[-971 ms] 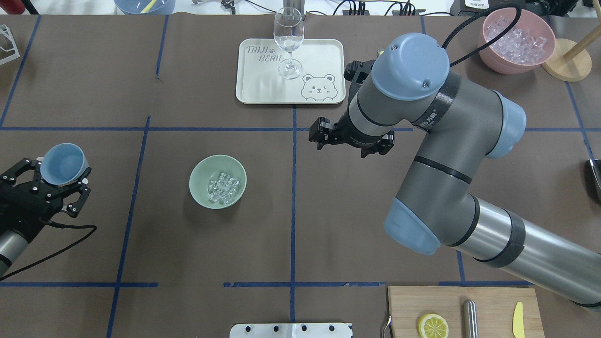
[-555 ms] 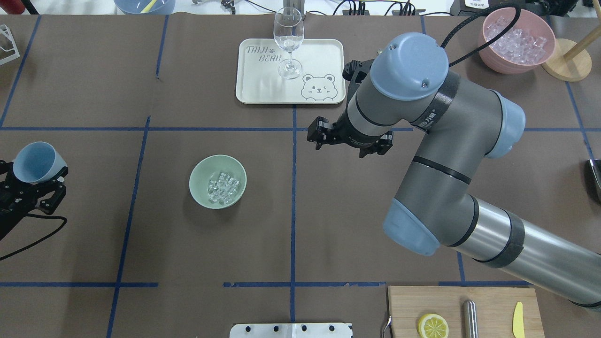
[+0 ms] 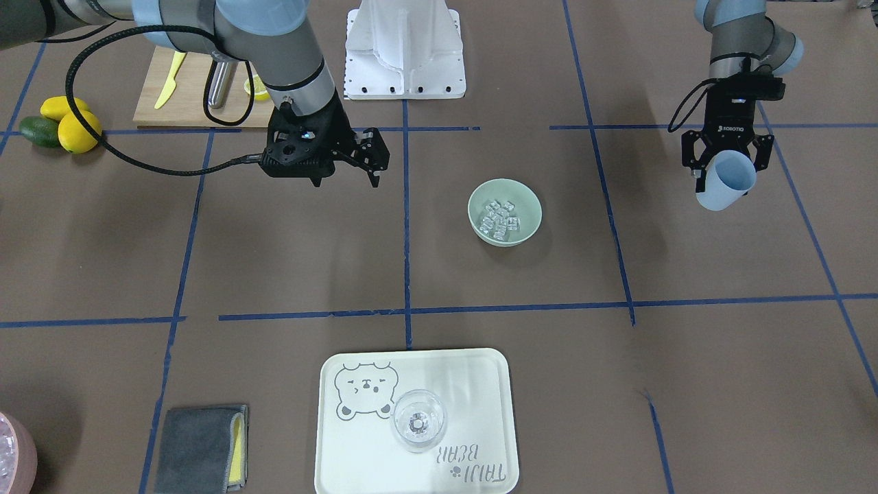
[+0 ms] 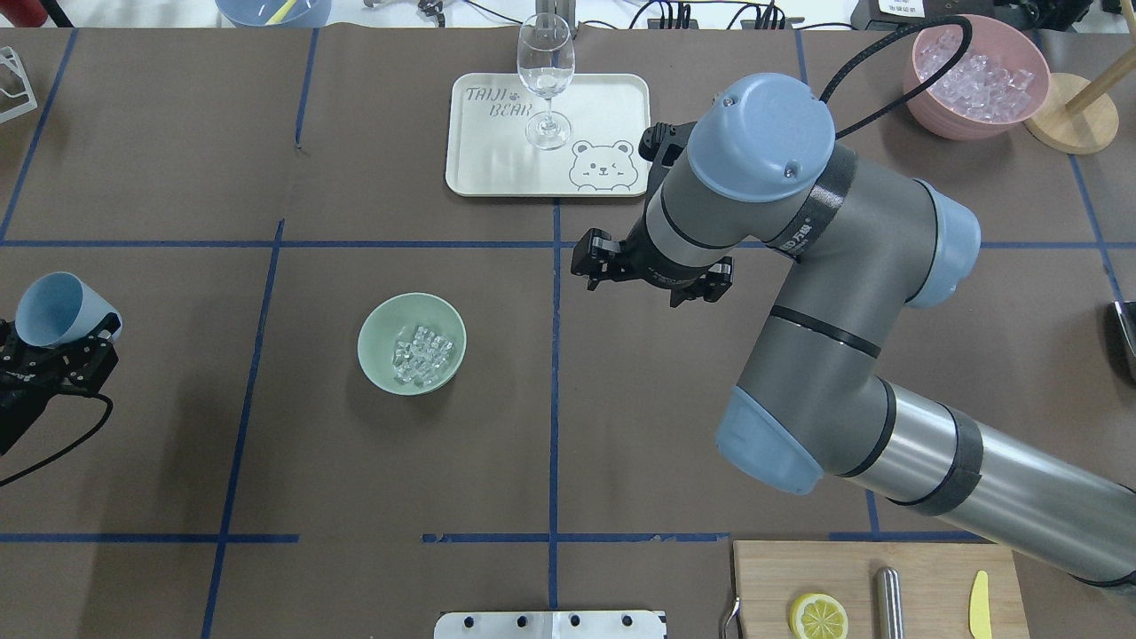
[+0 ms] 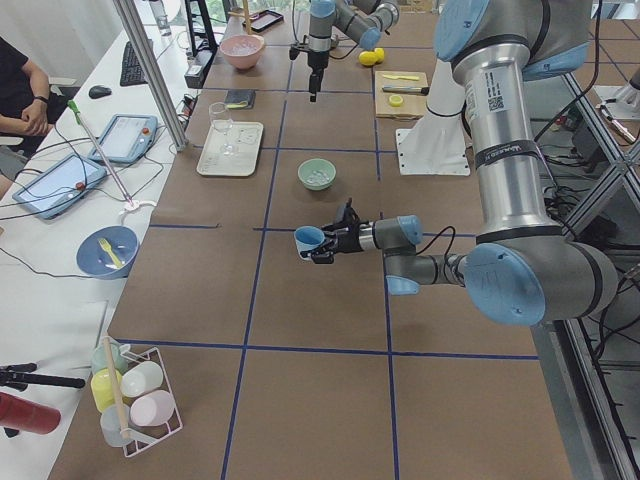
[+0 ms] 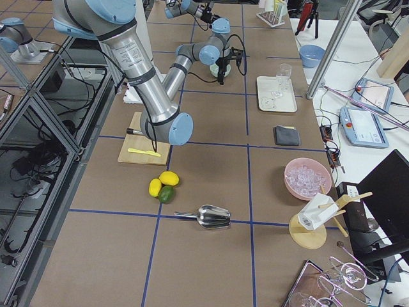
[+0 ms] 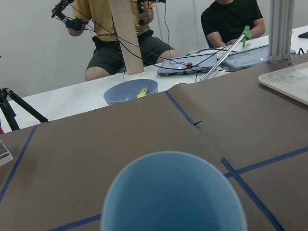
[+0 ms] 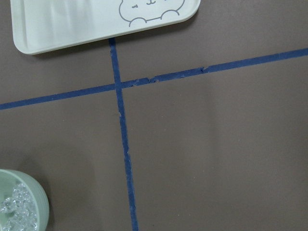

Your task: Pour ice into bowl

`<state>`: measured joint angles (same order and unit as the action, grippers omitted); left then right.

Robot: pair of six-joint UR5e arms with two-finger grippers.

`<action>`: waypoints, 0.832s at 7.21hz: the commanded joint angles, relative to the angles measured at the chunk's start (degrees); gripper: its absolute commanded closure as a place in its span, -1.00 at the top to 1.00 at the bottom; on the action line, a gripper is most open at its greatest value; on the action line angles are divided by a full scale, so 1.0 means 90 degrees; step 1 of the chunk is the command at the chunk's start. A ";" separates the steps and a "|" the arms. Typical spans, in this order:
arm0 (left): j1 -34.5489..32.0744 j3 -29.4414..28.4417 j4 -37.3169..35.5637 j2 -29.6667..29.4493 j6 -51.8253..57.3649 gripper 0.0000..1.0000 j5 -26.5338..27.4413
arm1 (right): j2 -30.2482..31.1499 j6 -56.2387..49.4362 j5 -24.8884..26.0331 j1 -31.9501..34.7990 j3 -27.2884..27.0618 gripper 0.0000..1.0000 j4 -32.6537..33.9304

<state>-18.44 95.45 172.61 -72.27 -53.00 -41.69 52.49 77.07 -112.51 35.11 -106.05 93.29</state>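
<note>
Retreated leftward: left claw (image 3: 726,171) gripping empty blue cup (image 4: 55,309); ice (image 4: 423,355) in bowl (image 4: 373,328); right claw (image 3: 378,158) spread.

Printed on the cream tray (image 4: 612,98): "TAIJI BEAR" with a paw mark, next to a drawn bear face; upside down from the front-facing camera. In white on the body of the left gripper (image 3: 726,180): "ROBOTIQ". On the right arm's black band (image 4: 812,222): white lettering, only "ED" legible. On the left arm's white label (image 5: 495,95): print too small to read.
</note>
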 commanded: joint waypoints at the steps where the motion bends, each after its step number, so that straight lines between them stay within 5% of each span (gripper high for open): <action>1: 0.0017 -0.0584 0.0011 -0.0483 -0.0234 -1.00 0.0693 | -0.0061 0.0158 0.0020 -0.0102 0.0006 1.00 -0.0014; 3: 0.0066 -0.1266 0.0001 -0.0951 -0.0604 -1.00 0.0988 | -0.0119 0.0275 0.0098 -0.0170 0.0026 1.00 -0.0062; 6: 0.0086 -0.1309 -0.0077 -0.0964 -0.0605 -1.00 0.0912 | -0.0120 0.0324 0.0108 -0.0190 0.0026 1.00 -0.0121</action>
<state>-17.75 83.90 172.14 -80.82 -58.41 -33.28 51.46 79.91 -111.57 33.54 -105.81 92.24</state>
